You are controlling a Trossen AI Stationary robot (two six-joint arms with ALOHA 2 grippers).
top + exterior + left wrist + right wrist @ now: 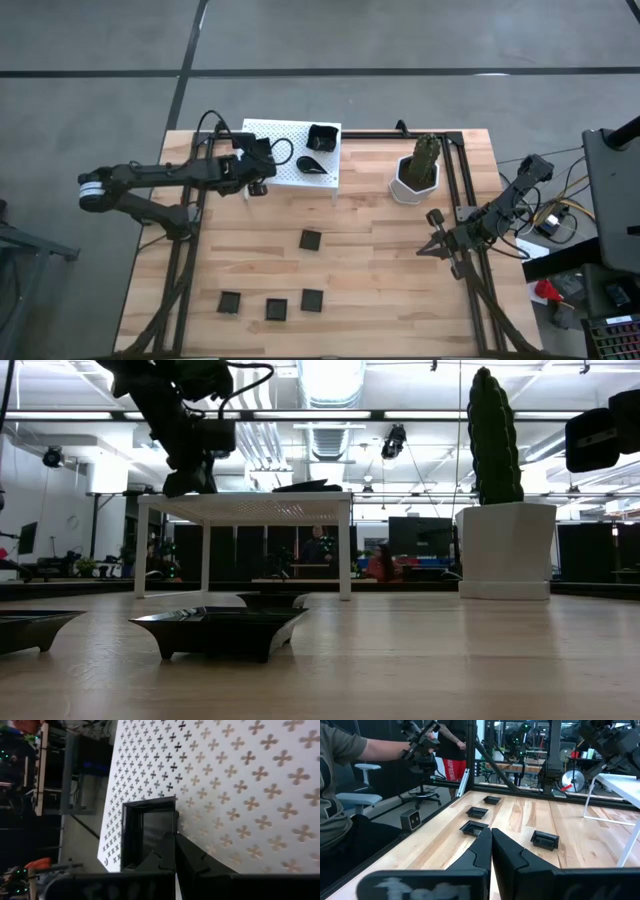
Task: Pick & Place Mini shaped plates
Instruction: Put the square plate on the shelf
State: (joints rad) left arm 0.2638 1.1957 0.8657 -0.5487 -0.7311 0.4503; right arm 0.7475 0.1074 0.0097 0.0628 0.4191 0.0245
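I see my left gripper closed on the rim of a black square dish at the near left corner of the white perforated metal rack. On that rack sit a black raised-rim square dish and a black leaf-shaped dish. Four small black square plates lie on the wooden table below it. My right gripper waits, pinched empty, right of the rack in front of the potted cactus.

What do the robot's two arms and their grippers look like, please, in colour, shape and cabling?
Both arms are dark, slim and jointed. The left arm carries a white band near its outer end, and black cables loop above its wrist. The left gripper and the right gripper each have two black, wedge-shaped fingers. Thin cables trail beside the right arm.
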